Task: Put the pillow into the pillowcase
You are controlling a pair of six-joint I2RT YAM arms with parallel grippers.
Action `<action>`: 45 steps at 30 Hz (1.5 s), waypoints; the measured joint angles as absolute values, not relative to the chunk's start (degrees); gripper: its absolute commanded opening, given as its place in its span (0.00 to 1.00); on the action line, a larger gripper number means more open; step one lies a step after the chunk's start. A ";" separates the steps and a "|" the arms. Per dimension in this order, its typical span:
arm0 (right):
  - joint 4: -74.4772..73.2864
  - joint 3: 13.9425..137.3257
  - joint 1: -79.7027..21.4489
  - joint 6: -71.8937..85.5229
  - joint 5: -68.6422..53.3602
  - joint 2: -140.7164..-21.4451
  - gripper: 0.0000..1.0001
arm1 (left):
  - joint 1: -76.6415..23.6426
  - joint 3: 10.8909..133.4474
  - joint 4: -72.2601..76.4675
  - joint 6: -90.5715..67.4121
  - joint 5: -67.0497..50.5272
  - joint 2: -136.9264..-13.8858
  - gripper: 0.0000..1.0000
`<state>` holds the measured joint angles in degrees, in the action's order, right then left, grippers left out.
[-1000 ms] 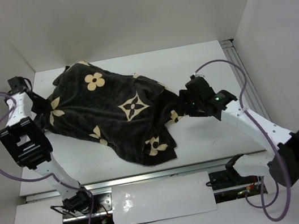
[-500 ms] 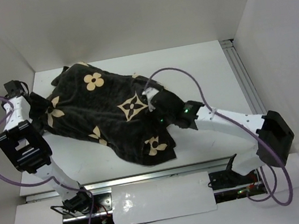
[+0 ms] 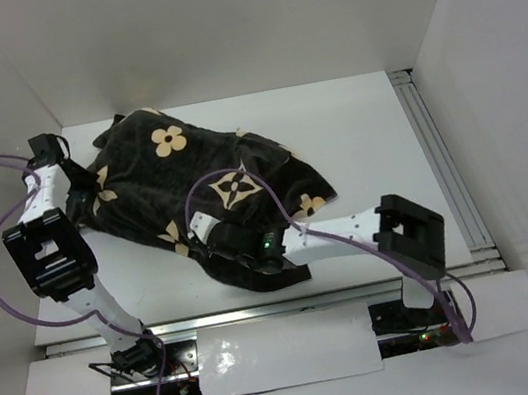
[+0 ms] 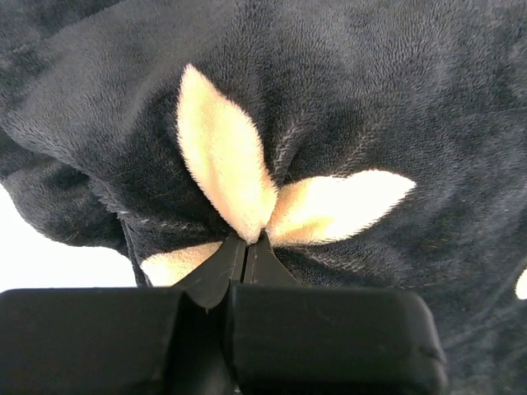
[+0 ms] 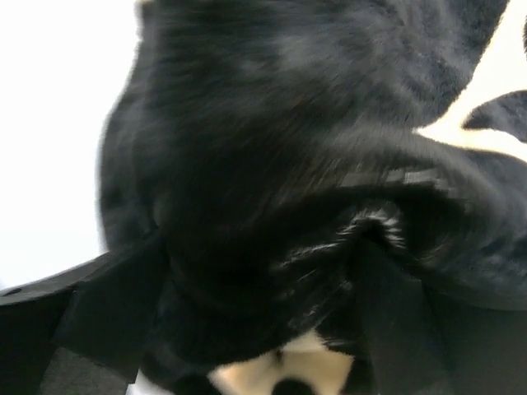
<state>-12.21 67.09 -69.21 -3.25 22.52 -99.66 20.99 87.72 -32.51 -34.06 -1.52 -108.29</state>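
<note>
The pillowcase (image 3: 201, 183), dark plush with tan flowers, lies bulging across the middle of the table. The pillow is hidden; no cream surface shows. My left gripper (image 3: 88, 186) is at the pillowcase's left edge. In the left wrist view it (image 4: 247, 239) is shut on the fabric at a tan flower of the pillowcase (image 4: 346, 99). My right gripper (image 3: 213, 244) is low at the pillowcase's near-left edge. In the blurred right wrist view it (image 5: 255, 329) is open, its fingers (image 5: 107, 313) wide apart with dark pillowcase fabric (image 5: 272, 164) bulging between them.
White walls enclose the table on the left, back and right. A metal rail (image 3: 440, 158) runs along the right side. The right arm's purple cable (image 3: 241, 183) loops over the pillowcase. The left arm's link (image 3: 46, 259) stands by the left wall.
My right arm has swept from the pillowcase's right side across to its near-left edge. The left gripper has shifted slightly right, still holding the fabric.
</note>
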 measured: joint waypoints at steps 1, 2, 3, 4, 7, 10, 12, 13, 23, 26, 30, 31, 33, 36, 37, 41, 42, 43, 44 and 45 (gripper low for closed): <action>-11.77 67.51 -68.69 -3.44 23.83 -101.41 0.68 | 20.47 87.72 -32.18 -34.06 -0.97 -108.38 0.00; -11.20 67.66 -67.96 -3.51 25.52 -103.07 0.51 | 19.92 87.64 -31.83 -34.06 -0.19 -108.40 0.00; -11.00 67.66 -67.16 -2.85 27.09 -104.33 0.30 | 19.29 87.20 -31.31 -34.02 0.47 -108.25 0.00; -10.74 67.48 -66.28 -2.07 28.53 -105.06 0.00 | 18.63 86.54 -30.81 -33.85 1.32 -107.85 0.00; -10.92 65.41 -62.92 3.09 33.89 -103.77 0.00 | 15.97 83.59 -30.04 -33.26 3.73 -105.10 0.00; -12.47 59.96 -56.12 7.97 35.33 -96.57 0.00 | 12.43 80.93 -31.79 -33.21 5.15 -100.42 0.00; -13.32 55.48 -49.12 10.52 34.30 -88.36 0.00 | 9.65 79.92 -33.95 -33.32 4.60 -96.97 0.00; -13.65 54.06 -45.98 11.14 33.58 -84.27 0.00 | 7.73 79.83 -35.18 -33.43 3.66 -95.35 0.00; -24.67 51.53 -27.11 11.92 27.05 -66.24 1.00 | -2.92 83.15 -39.35 -34.54 -0.62 -88.29 1.00; -30.87 51.96 -26.24 14.85 22.92 -68.07 1.00 | -1.56 84.55 -42.33 -36.51 2.96 -87.68 1.00; -33.82 53.36 -25.52 16.99 19.51 -65.12 1.00 | 1.50 84.20 -44.58 -37.91 4.78 -86.04 1.00; -34.09 53.74 -25.08 17.15 18.46 -63.77 1.00 | 2.50 84.20 -44.69 -37.98 4.84 -86.04 1.00; -34.72 54.87 -23.90 17.08 16.19 -60.66 1.00 | 4.51 84.58 -45.25 -38.00 5.80 -87.53 1.00; -35.40 57.17 -22.57 16.60 14.15 -58.02 1.00 | 5.89 89.10 -46.39 -37.95 7.99 -94.61 1.00; -35.59 57.87 -22.17 16.45 13.96 -57.76 1.00 | 5.98 91.70 -46.52 -37.87 8.82 -98.21 1.00; -36.12 58.39 -20.36 16.97 14.52 -58.33 1.00 | 6.48 98.43 -47.03 -37.74 9.87 -109.62 1.00; -35.79 57.82 -19.59 17.12 14.96 -58.43 1.00 | 6.76 98.76 -46.92 -37.69 9.65 -111.35 1.00; -35.46 56.90 -18.72 17.17 15.70 -58.43 1.00 | 7.25 98.87 -46.54 -37.67 9.26 -113.06 0.98; -35.55 55.96 -17.65 17.23 16.36 -58.35 1.00 | 7.77 99.29 -46.46 -37.67 8.95 -114.61 0.98; -35.53 55.05 -16.23 17.34 17.02 -58.35 1.00 | 8.32 100.25 -46.35 -37.67 8.78 -116.62 0.98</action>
